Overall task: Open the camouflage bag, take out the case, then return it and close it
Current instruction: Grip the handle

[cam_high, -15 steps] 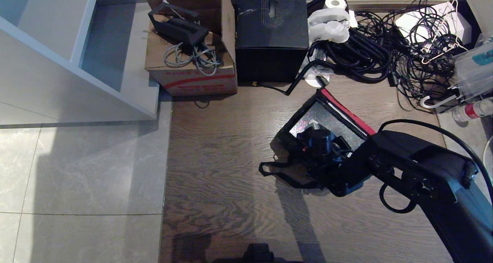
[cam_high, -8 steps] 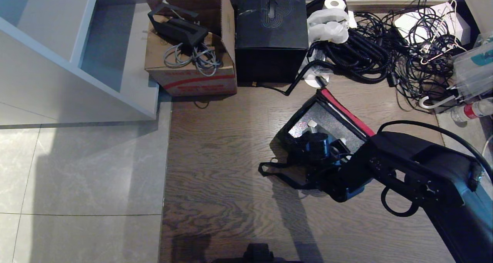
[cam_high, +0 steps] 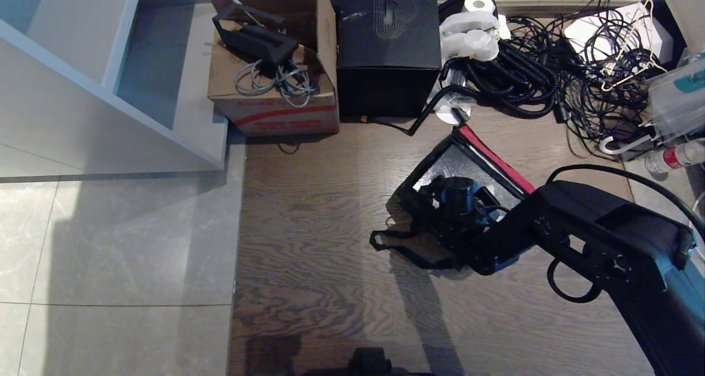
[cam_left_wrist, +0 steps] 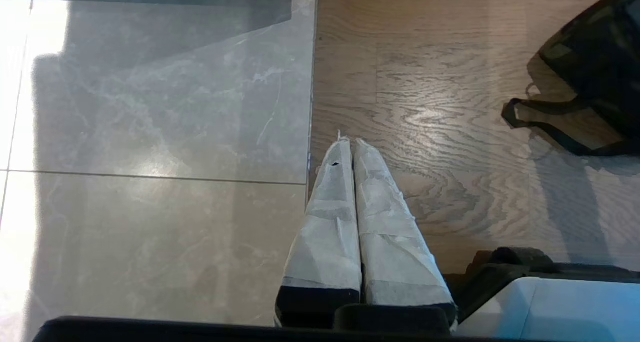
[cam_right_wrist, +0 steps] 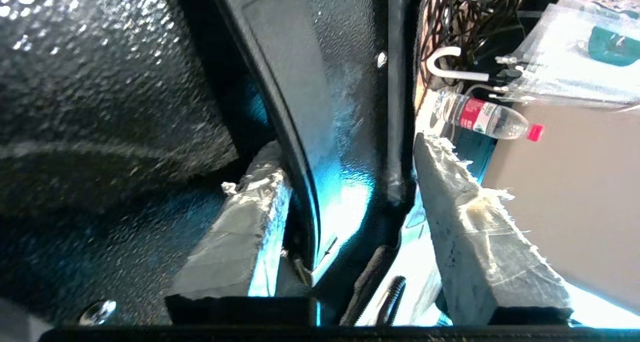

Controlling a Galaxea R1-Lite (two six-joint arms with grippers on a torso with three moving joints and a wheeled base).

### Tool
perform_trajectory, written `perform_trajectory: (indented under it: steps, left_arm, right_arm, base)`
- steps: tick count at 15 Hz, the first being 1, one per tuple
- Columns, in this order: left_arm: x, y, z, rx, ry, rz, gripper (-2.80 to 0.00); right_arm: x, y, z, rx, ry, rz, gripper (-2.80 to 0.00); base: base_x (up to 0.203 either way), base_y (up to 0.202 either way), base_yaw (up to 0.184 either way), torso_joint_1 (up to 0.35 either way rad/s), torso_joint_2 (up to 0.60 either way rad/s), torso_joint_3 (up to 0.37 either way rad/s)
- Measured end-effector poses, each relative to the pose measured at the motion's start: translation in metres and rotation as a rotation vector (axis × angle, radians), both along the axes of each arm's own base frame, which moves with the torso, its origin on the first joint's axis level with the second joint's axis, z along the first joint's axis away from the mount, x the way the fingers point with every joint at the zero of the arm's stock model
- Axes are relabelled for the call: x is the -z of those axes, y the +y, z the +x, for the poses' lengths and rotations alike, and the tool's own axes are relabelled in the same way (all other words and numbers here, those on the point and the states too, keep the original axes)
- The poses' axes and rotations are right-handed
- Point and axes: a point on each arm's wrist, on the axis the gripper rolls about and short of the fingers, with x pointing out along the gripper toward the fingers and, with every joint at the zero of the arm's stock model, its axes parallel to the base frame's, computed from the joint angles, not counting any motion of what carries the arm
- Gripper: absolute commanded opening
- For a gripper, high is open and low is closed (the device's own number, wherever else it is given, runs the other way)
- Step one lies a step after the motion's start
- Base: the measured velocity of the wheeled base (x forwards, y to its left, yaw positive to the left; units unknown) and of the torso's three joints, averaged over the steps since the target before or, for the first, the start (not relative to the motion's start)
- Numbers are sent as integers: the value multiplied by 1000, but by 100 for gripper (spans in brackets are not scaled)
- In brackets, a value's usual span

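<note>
Left tool (cam_left_wrist: 352, 146): fingers pressed together, hanging over the floor (cam_left_wrist: 150, 131). Right tool (cam_right_wrist: 350, 182): fingers spread apart, straddling a black edge inside the open camouflage bag (cam_high: 484, 158); nothing gripped. Case (cam_high: 460, 169) sits inside bag on the floor.

Camo bag (cam_high: 418, 200) sits on the wood floor, lid (cam_high: 495, 158) flipped open w/ red inside showing, black strap (cam_high: 402, 244) trailing off to one side. Case (cam_high: 460, 169) is inside it, glittery black top facing up; its handle prob. hidden under the arm.
</note>
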Motion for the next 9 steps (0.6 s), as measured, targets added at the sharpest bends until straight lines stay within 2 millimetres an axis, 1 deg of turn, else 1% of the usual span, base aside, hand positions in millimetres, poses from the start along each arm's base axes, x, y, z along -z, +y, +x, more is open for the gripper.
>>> perform_trajectory:
  steps: [2, 4, 5, 9]
  left_arm:
    - [0, 0, 0, 0, -1, 0, -280]
    - [0, 0, 0, 0, 0, 0, -280]
    - [0, 0, 0, 0, 0, 0, -280]
    - [0, 0, 0, 0, 1, 0, -280]
  right_arm:
    - [-18, -19, 14, 34, -28, -12, 0]
    - [-27, -36, 23, 71, -35, -24, 0]
    - [-28, -43, 25, 87, -26, -28, 0]
    - [-21, -64, 32, 135, 44, -42, 0]
  base:
    - [0, 0, 0, 0, 0, 0]
    - [0, 0, 0, 0, 0, 0]
    - [0, 0, 0, 0, 0, 0]
    - [0, 0, 0, 0, 0, 0]
